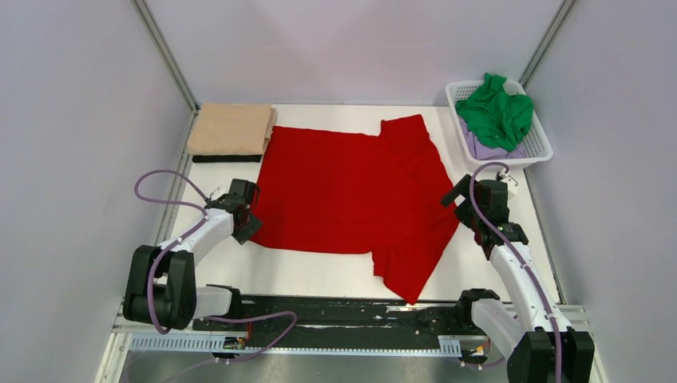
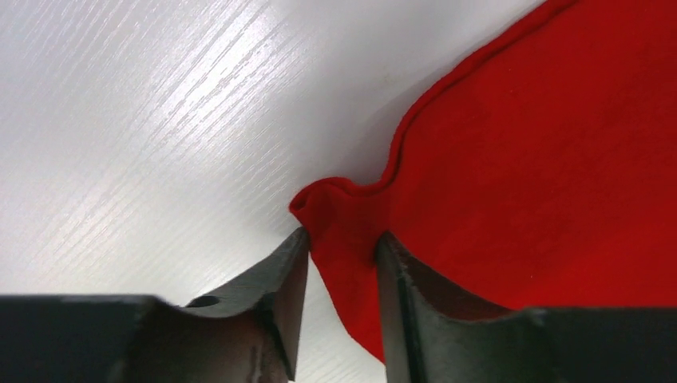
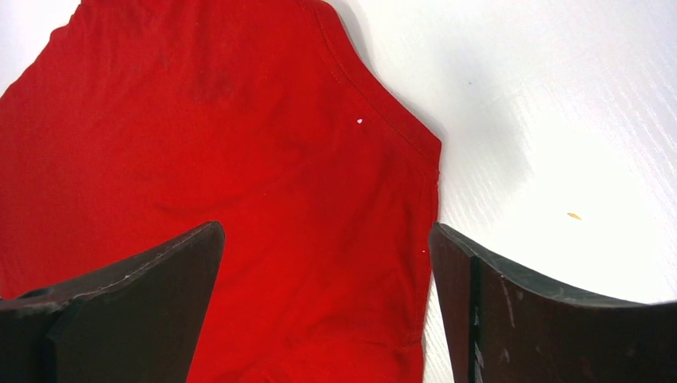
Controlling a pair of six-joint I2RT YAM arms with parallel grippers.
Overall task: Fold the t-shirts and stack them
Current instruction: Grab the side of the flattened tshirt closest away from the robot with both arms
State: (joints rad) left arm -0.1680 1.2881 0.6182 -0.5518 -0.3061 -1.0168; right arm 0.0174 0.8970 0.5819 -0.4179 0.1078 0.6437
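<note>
A bright red t-shirt (image 1: 351,191) lies spread flat on the white table, one sleeve toward the back and one toward the near edge. My left gripper (image 1: 249,227) is down at its near-left corner. In the left wrist view the jaws (image 2: 342,235) stand half closed, with that bunched corner of the red t-shirt (image 2: 343,215) between the tips and touching both. My right gripper (image 1: 457,195) hovers over the shirt's right edge, open wide (image 3: 327,231), straddling the red cloth (image 3: 199,144) and its hem. A folded tan t-shirt (image 1: 230,129) lies at the back left.
A white lattice basket (image 1: 544,145) at the back right holds a crumpled green t-shirt (image 1: 495,112) on top of a lilac one (image 1: 483,149). Grey walls close in the left, right and back. The arm bases and a black rail run along the near edge.
</note>
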